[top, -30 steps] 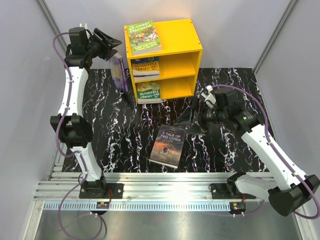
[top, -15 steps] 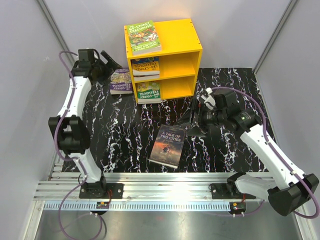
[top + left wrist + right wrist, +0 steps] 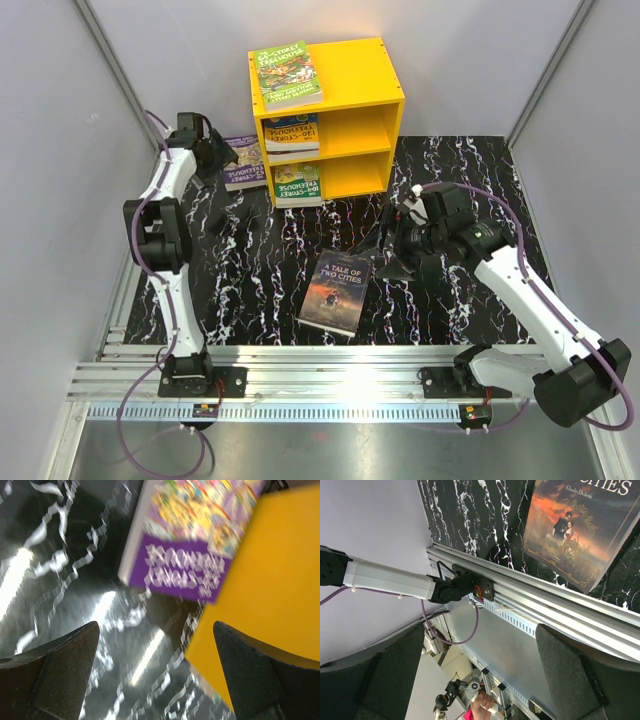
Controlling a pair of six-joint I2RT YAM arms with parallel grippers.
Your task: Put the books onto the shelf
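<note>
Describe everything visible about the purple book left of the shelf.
The purple book is a thin paperback with a busy cartoon cover and a purple title band in white lettering, too blurred to read. It lies flat, cover up, on the black marbled table, close beside the yellow shelf; whether they touch is unclear. The left gripper hovers open nearby, not holding it.

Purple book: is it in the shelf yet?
No, the purple book lies on the table beside the left side of the shelf, outside both compartments.
</note>
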